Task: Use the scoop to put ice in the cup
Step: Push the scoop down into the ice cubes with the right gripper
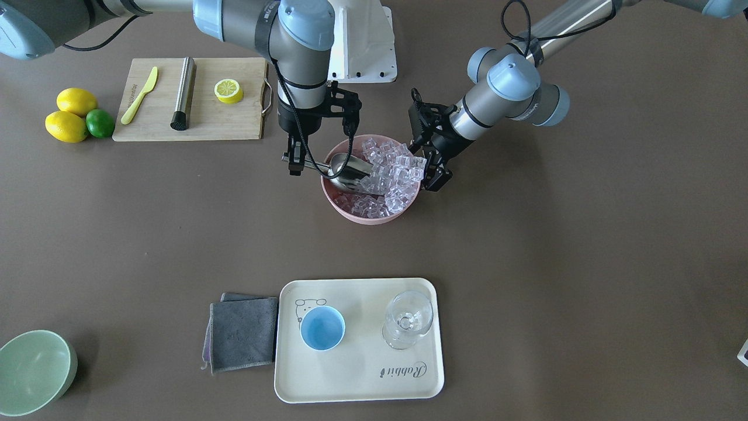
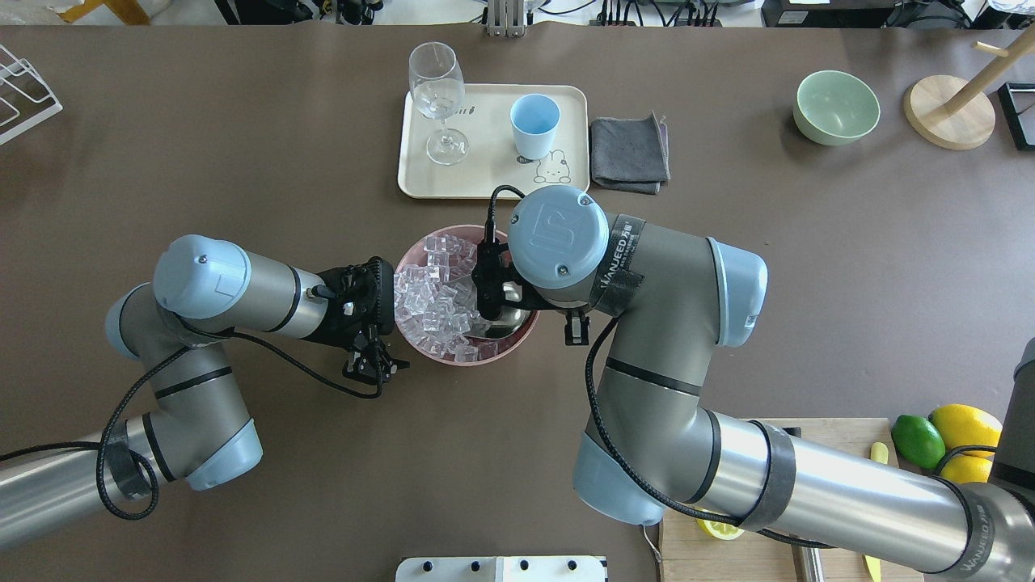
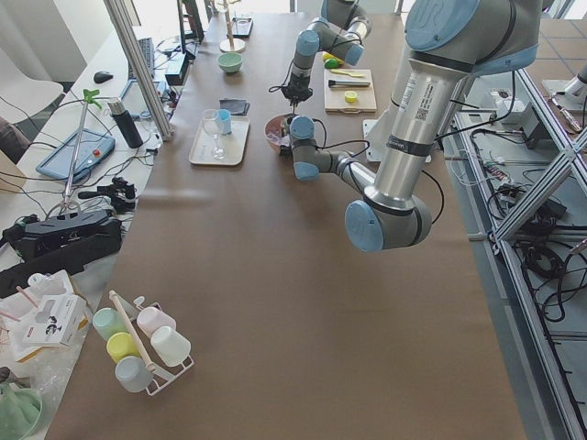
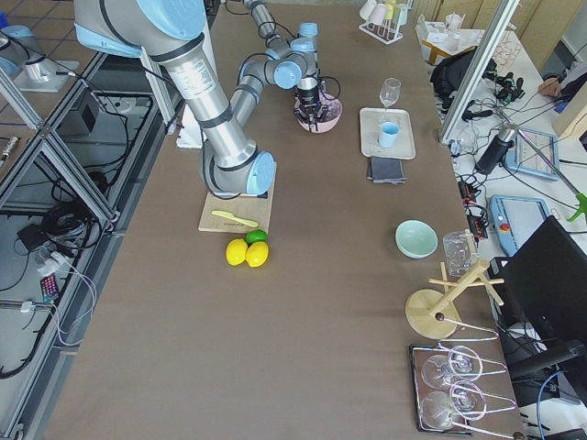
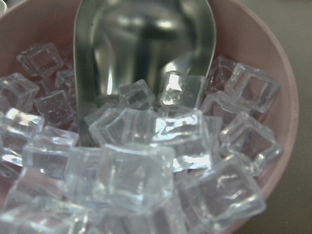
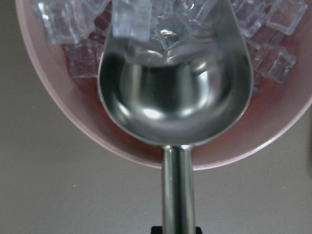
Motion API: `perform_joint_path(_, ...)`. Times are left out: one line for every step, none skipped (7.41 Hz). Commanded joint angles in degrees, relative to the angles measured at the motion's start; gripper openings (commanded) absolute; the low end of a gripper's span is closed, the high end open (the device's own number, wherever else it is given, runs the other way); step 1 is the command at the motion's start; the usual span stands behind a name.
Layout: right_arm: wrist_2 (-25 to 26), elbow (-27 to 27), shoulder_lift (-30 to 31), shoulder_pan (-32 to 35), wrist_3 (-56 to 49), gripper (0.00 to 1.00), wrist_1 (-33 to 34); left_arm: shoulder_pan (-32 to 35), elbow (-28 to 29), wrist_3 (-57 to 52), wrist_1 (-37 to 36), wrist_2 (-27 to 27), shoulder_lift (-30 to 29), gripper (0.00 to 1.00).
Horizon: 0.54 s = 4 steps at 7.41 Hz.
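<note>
The ice [image 1: 392, 174] lies heaped in the pink bowl [image 1: 374, 220], piled mostly toward the 3 o'clock side in the front-facing view. The scoop [image 1: 349, 173] enters the bowl from 9 o'clock, its mouth pushed against the heap. The right wrist view shows the trough almost bare, with cubes only at its lip. So no load has been lifted yet.

The cup [image 1: 322, 328] stands upright and empty on the cream tray [image 1: 362, 383], well apart from the bowl at about 7 o'clock of it. A stemmed glass [image 1: 408, 320] stands at 3 o'clock of the cup. I judge the task to be at its first step, filling the scoop. Lifting it, carrying it to the cup and tipping it in are left to do.

The right tool [image 1: 297, 165] hangs nearly straight down beside the bowl's 9 o'clock rim, its fingers closed on the scoop's handle. The left arm reaches in low and slanted. The left tool [image 1: 437, 182] sits just beside the bowl's 3 o'clock rim, its wrist camera looking into the ice. I cannot tell how far apart its fingers are, or whether they pinch the rim. Both arms keep low over the surface.
</note>
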<state>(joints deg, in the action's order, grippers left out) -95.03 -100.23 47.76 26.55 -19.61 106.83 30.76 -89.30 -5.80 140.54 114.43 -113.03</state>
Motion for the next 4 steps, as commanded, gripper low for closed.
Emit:
perform_joint_path(-1.6, -1.1, 3.7, 0.1, 2.5, 0.00, -7.1, 0.0, 0.0, 0.0, -0.1, 0.0, 0.0, 0.99)
perform_joint_path(-2.4, -1.6, 4.8, 0.1, 2.6, 0.00, -8.5, 0.0, 0.0, 0.0, -0.1, 0.0, 0.0, 0.99)
perform_joint_path(-2.9, -2.2, 5.0, 0.6, 2.7, 0.00, -8.6, 0.0, 0.0, 0.0, -0.1, 0.0, 0.0, 0.99)
perform_joint_path(-5.2, -2.3, 5.3, 1.7, 2.7, 0.00, -8.6, 0.0, 0.0, 0.0, -0.1, 0.0, 0.0, 0.99)
